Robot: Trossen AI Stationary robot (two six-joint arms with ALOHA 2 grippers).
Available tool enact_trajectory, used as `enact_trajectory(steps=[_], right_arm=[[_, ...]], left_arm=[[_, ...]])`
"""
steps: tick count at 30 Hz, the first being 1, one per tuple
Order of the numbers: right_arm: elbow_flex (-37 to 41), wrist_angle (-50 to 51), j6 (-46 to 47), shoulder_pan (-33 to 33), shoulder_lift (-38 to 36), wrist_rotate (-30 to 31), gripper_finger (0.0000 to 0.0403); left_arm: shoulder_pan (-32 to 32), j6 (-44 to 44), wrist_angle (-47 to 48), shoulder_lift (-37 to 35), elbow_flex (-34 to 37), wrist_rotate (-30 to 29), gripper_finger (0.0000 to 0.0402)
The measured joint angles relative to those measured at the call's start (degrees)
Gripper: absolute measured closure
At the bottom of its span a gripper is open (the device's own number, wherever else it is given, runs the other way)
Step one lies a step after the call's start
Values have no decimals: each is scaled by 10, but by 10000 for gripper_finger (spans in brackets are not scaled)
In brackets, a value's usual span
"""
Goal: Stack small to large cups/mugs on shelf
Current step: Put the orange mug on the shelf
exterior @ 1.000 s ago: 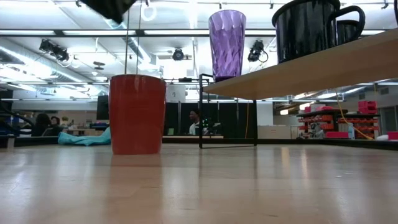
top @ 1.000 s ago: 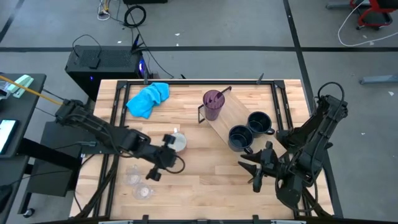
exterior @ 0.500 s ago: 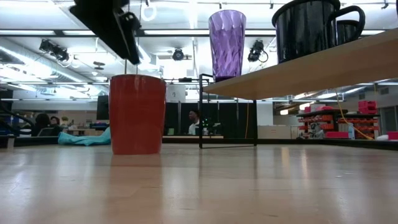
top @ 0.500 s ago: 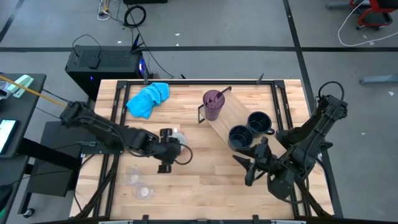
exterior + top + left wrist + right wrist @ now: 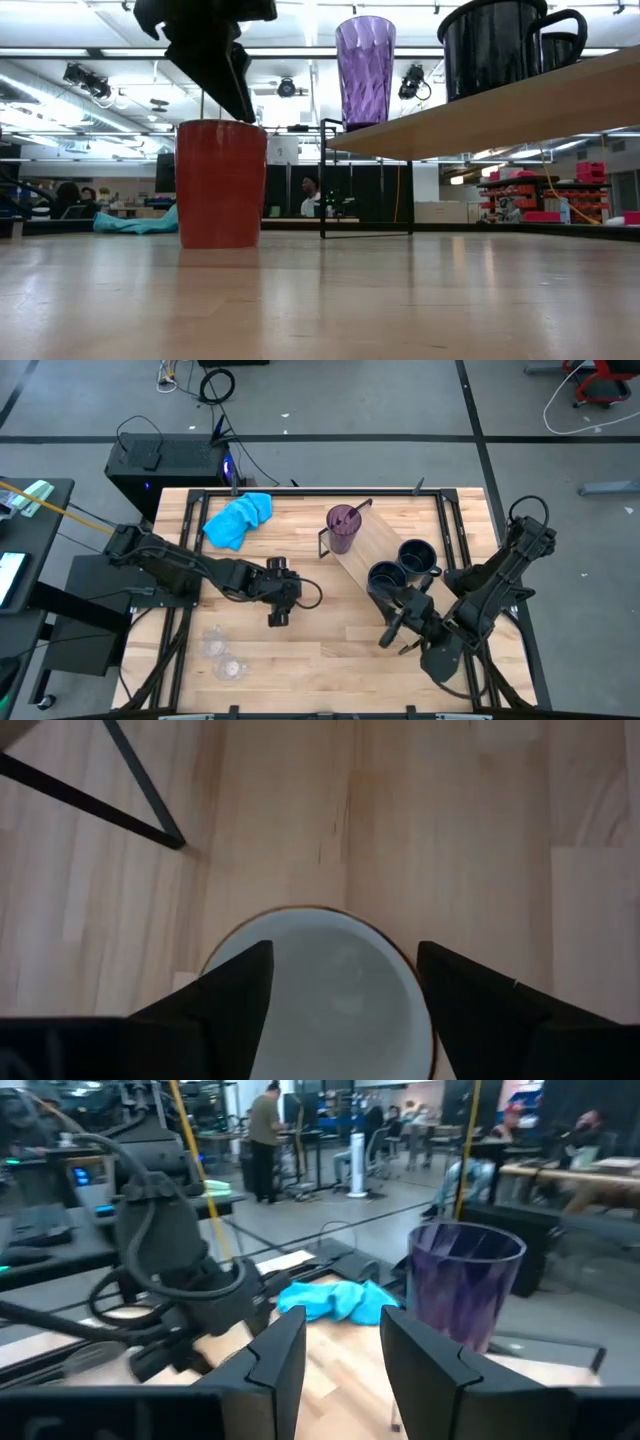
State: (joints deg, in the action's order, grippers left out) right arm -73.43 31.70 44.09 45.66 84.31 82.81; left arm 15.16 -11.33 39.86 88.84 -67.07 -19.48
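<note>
Both arms reached in over the table
The left gripper (image 5: pixel 278 596) hung tilted downward near the table's middle, its fingers (image 5: pixel 232 1003) spread wide apart. The right gripper (image 5: pixel 398 630) was held high at the right side, aimed toward the left arm, fingers (image 5: pixel 283 1350) parted a little

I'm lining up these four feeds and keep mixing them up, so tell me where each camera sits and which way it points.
High: above the table, looking straight down; both arms show, left gripper over the mug, right gripper near the shelf.
Low: at tabletop height, looking level across; the left fingers hang over the red-sided mug.
Left wrist: looks down past its open fingers into the mug.
Right wrist: looks across the table past its fingers at the purple tumbler.
Shared: low and left wrist both see the mug.
</note>
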Motion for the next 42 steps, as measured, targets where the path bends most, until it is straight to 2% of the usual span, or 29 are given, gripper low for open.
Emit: enact_trajectory(steps=[4,12,22,30,42], right_arm=[[-2,0,-8,-13,0,-1,265],[-17,-2,-10,-13,2,-2,265],[-17,-1,-8,-11,5,-12,265],[-5,0,-7,-11,5,-19,265],[-4,-1,-5,-13,5,-19,265]], left_arm=[[0,0,-10,0,1,0,155],[0,-2,-73,-1,50,2,169],[0,4,-75,0,57,1,199],[0,37,20,-1,56,61,241],[18,151,125,-10,54,63,289]])
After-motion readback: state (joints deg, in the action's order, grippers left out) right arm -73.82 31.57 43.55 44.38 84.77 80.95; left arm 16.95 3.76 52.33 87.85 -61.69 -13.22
